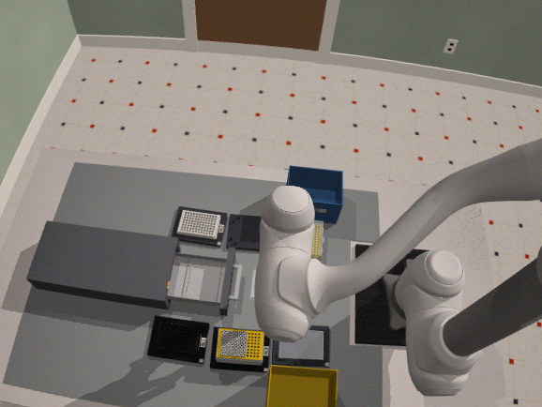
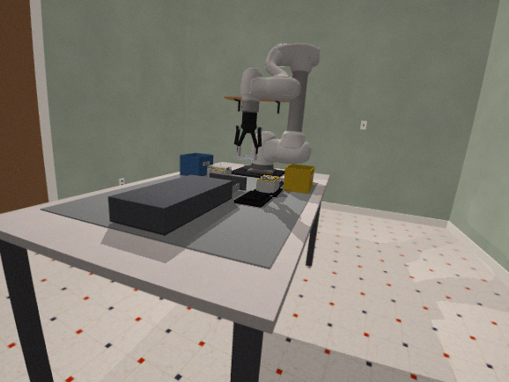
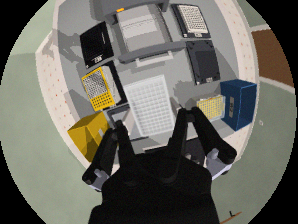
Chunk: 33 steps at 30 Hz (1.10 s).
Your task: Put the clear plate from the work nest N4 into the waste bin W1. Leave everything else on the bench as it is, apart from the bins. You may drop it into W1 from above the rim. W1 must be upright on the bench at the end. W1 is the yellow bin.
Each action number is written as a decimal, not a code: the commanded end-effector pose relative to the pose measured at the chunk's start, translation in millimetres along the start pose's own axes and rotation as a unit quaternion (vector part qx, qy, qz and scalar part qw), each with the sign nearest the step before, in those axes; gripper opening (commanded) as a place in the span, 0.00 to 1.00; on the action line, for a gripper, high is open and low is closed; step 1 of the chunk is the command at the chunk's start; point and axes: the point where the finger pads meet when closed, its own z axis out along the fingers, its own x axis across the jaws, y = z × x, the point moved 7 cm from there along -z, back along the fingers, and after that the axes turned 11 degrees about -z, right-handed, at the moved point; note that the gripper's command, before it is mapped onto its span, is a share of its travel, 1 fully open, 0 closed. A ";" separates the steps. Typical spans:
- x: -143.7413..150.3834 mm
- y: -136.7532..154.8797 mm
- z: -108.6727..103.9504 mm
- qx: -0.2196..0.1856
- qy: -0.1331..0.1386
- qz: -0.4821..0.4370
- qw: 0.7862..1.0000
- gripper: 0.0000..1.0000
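My gripper (image 3: 151, 108) is shut on the clear plate (image 3: 148, 104), a pale well plate held flat by its long sides, high above the middle of the bench. In the side view the gripper (image 2: 247, 149) hangs fingers down with the plate (image 2: 246, 157) at its tips, well above the bench items. In the overhead view the arm hides the gripper and most of the plate. The yellow bin W1 (image 1: 302, 385) stands upright at the front edge of the bench; it also shows in the side view (image 2: 299, 178) and in the wrist view (image 3: 88, 133), off to the left of the plate.
A blue bin (image 1: 316, 193) stands at the back. A long grey box (image 1: 100, 263) with an open tray (image 1: 199, 281) lies on the left. Nests hold a white plate (image 1: 199, 224), a black plate (image 1: 178, 338), a yellow box (image 1: 240, 346) and a grey plate (image 1: 302, 348); one nest (image 1: 245, 232) is empty.
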 end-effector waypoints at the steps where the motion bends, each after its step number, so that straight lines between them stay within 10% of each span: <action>1: -8.3 1.1 0.0 0.000 0.000 0.000 1.000 0.10; 33: -82.2 11.5 0.0 0.000 0.000 0.000 1.000 0.10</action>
